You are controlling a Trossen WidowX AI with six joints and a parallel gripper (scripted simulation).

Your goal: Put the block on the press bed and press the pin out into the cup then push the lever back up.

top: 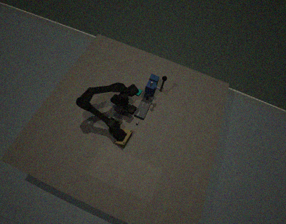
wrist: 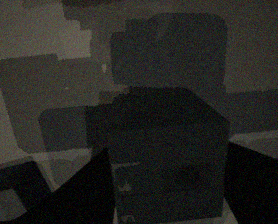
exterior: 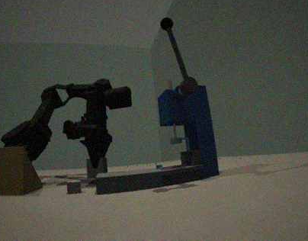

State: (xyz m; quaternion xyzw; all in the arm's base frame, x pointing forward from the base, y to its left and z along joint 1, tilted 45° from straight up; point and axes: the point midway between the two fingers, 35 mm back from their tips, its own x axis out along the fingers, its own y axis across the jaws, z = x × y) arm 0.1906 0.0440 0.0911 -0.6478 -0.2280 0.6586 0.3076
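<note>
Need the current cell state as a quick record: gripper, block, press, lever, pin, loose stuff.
gripper: shut on the block, pointing down
block: grey, low, beside the near end of the press's long grey base, not under the punch
press: blue
lever: up, black knob on top
pin: cannot tell, too dark
small grey cube: near that same end
green item: beside the press, identity unclear
pressing: not done
</note>
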